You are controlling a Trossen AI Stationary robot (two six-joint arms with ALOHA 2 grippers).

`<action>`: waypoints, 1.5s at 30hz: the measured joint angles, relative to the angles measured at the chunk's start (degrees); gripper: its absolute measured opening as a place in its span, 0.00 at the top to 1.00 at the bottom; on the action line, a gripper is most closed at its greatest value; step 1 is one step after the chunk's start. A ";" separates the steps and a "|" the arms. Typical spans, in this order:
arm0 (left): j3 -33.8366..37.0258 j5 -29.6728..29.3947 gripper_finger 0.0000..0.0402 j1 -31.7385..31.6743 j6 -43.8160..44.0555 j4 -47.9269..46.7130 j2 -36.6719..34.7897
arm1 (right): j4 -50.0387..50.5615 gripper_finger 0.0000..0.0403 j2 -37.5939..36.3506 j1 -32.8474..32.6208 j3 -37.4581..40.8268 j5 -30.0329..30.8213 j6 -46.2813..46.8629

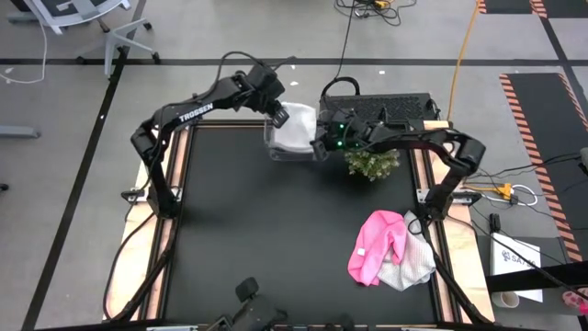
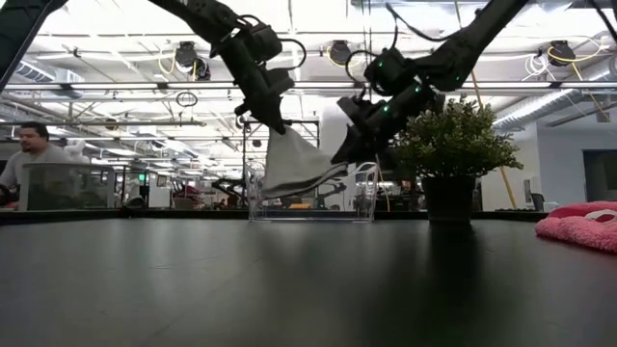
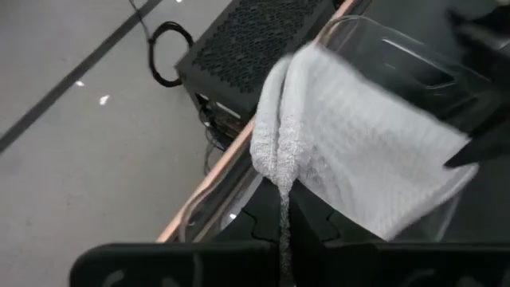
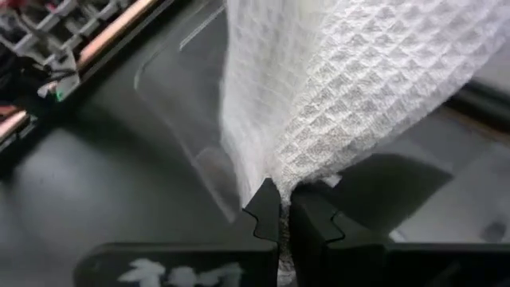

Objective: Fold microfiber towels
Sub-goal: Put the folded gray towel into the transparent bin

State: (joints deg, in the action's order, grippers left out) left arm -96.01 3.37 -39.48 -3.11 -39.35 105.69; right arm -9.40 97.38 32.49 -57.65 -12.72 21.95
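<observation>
Overhead, both claws pinch the white towel [image 1: 296, 129] between them.

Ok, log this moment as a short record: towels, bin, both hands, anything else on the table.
held towel: white waffle-weave towel, hanging folded between both hands over the clear plastic bin
left hand: shut on one edge of the white towel, above the bin
right hand: shut on the opposite edge, lower than the left
bin place: far edge of the black table, beside the potted plant
other towels: pink towel crumpled on a pale grey towel, near the table's right edge, unfolded
</observation>
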 joint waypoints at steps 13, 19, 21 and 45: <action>0.00 0.45 0.97 0.12 -0.91 0.06 1.06 | -0.72 1.00 0.59 0.02 0.00 -0.93 1.14; 0.04 1.14 0.97 0.26 -0.86 -0.54 4.42 | -0.02 1.00 0.61 0.02 0.00 -0.82 1.05; 0.04 1.15 0.96 0.28 -0.88 -0.73 5.02 | 1.14 0.99 0.61 0.02 0.00 -0.78 0.97; 0.04 0.78 0.72 2.14 -3.85 -1.08 5.38 | 3.38 0.64 0.61 0.02 0.00 -0.78 0.97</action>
State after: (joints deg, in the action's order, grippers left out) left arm -95.96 4.15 -37.34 -6.96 -40.42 111.07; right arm -6.02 98.00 32.51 -57.65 -13.50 22.92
